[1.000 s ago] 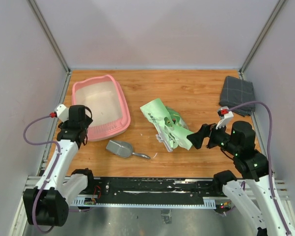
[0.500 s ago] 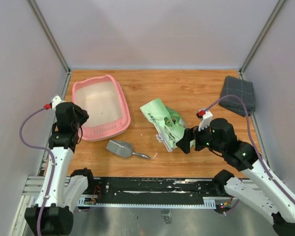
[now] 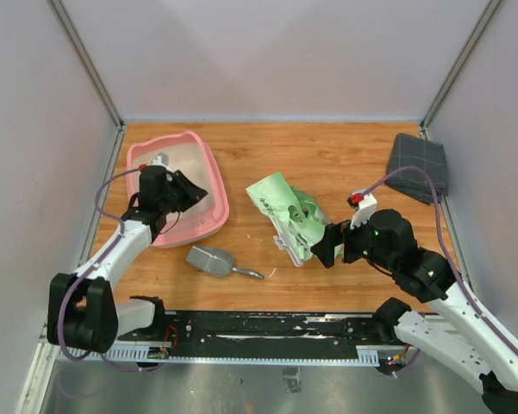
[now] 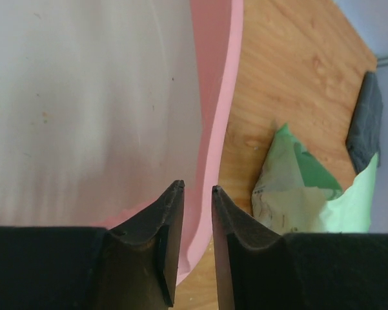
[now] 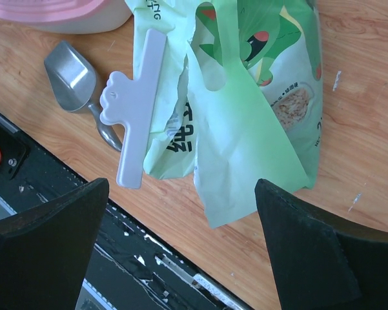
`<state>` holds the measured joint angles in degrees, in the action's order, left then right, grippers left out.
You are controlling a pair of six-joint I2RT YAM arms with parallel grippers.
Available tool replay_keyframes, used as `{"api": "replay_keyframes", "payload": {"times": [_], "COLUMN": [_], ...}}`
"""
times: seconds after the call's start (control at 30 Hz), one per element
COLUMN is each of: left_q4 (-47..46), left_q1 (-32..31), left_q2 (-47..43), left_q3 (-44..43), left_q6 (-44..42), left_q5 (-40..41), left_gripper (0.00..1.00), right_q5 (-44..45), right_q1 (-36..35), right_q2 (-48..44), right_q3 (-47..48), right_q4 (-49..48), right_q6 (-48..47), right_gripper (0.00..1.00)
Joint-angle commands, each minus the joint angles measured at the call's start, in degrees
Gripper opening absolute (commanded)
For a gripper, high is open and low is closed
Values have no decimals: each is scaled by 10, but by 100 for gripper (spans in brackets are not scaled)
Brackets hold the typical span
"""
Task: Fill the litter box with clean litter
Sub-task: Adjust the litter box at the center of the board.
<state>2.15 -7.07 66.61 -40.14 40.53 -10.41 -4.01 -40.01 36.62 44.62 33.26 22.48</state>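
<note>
Your left tool (image 4: 197, 188), nearly pressed together, moves above the inside of the litter box (image 4: 216, 77) at the far left of the counter (image 3: 345, 164). I cannot tell if it pinches, so the rim may slip. The right tool (image 5: 182, 183) hangs spread over the bag (image 5: 245, 129).

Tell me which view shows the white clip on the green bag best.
The right wrist view: the white clip is whole and large, at the green bag's edge. The top external view shows only a small pale bar. The left wrist view shows part of the bag, no clip.
</note>
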Motion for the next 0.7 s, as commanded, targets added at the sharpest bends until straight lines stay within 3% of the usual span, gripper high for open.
{"api": "replay_keyframes", "payload": {"times": [0.0,0.07,0.33,0.53,0.67], "left_q4": [-33,-39,-97,-59,-17], "left_q1": [-39,-67,-125,-128,-136], "left_q2": [21,12,84,199,196], "left_q3": [-18,-19,-53,-127,-119], "left_q6": [-6,-25,-33,-52,-61], "left_q5": [-29,-18,-15,8,54], "left_gripper": [34,39,41,41,42], "right_q5": [18,19,20,19,22], "right_q1": [-11,-11,-11,-11,-11], "right_q2": [-5,-5,-8,-15,-15], "right_q3": [21,21,23,21,23], "right_q4": [3,4,4,5,11], "right_q6": [-8,-10,-12,-10,-17], "right_gripper": [99,99,99,99,99]}}
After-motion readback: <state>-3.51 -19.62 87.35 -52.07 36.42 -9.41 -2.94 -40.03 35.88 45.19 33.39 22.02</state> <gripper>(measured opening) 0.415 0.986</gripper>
